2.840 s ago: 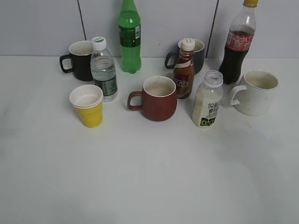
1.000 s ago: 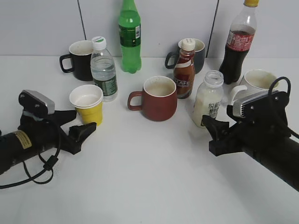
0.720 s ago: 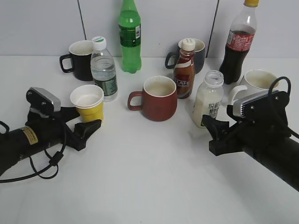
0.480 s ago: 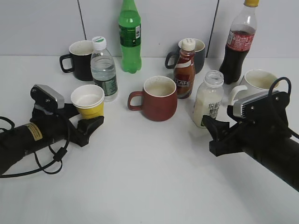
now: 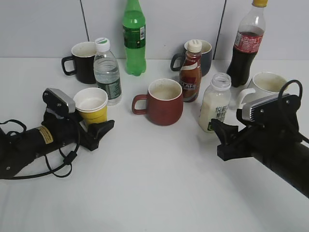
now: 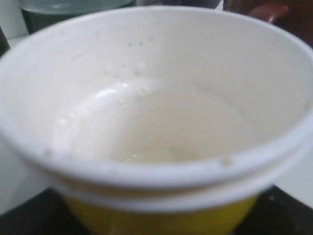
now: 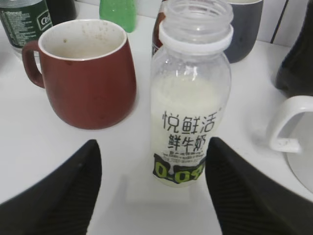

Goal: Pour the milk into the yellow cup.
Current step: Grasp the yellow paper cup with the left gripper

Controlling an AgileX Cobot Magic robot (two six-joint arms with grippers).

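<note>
Spread right claw (image 7: 151,196) faces the milk (image 7: 190,103) just ahead, centered between its fingers, untouched

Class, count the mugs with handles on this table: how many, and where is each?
4: black mug back left, grey mug behind the coffee bottle, red-brown mug centre, white mug far right.

My black tool (image 7: 151,196) faces creamy-white milk (image 7: 190,105) with black characters; the cup (image 5: 91,107) is yellow, rimmed white; the mug (image 7: 85,73) red-brown.
</note>
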